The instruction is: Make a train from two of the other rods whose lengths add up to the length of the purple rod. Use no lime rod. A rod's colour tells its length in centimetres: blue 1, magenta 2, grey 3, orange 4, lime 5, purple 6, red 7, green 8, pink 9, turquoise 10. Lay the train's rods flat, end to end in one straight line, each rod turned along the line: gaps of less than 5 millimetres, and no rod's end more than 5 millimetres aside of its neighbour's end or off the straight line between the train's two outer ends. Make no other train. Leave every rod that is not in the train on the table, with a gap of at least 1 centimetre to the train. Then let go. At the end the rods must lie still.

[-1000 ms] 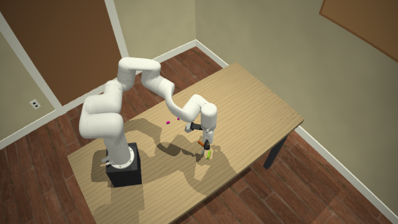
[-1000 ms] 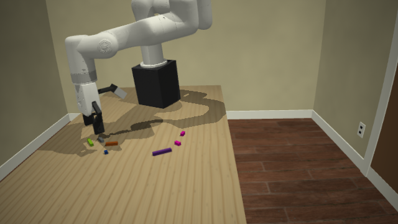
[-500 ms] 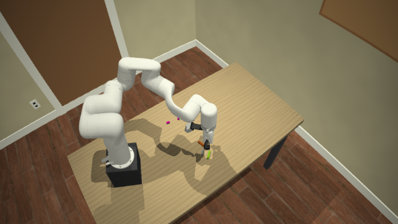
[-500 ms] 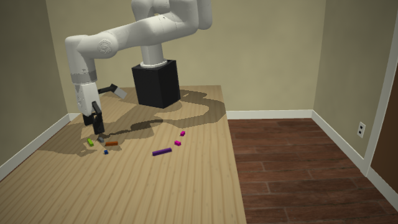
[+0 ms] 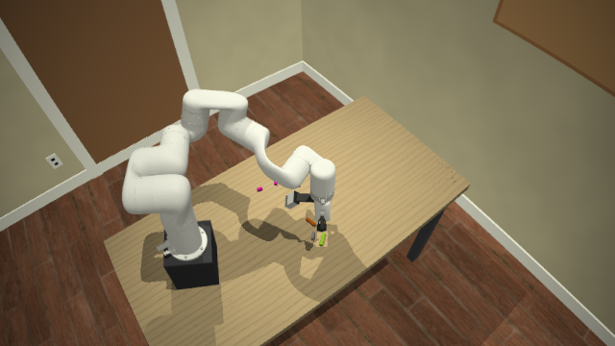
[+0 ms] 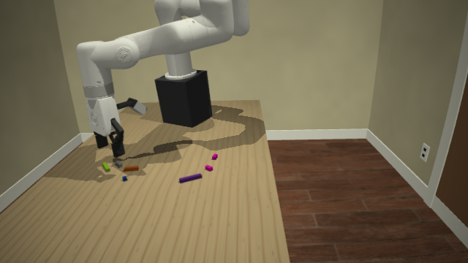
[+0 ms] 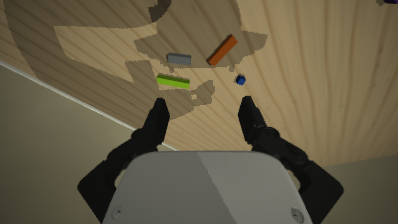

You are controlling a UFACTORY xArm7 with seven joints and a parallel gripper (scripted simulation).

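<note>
The purple rod (image 6: 190, 178) lies flat mid-table. Two magenta rods (image 6: 208, 168) (image 6: 214, 156) lie near it; both also show in the top view (image 5: 259, 189). An orange rod (image 6: 131, 169) (image 7: 222, 50) (image 5: 310, 221), a grey rod (image 6: 118, 164) (image 7: 179, 58) (image 5: 313, 235), a lime rod (image 6: 106, 166) (image 7: 173, 81) (image 5: 322, 238) and a small blue rod (image 6: 124, 178) (image 7: 240, 80) lie in a cluster, apart from one another. My gripper (image 6: 110, 146) (image 7: 203, 106) (image 5: 321, 224) hangs open and empty a little above the table, over this cluster near the lime and grey rods.
The arm's black base (image 6: 183, 96) stands at the far end of the table. The table's edge (image 7: 90, 107) runs well away from the lime rod. The arm casts a dark shadow over the cluster.
</note>
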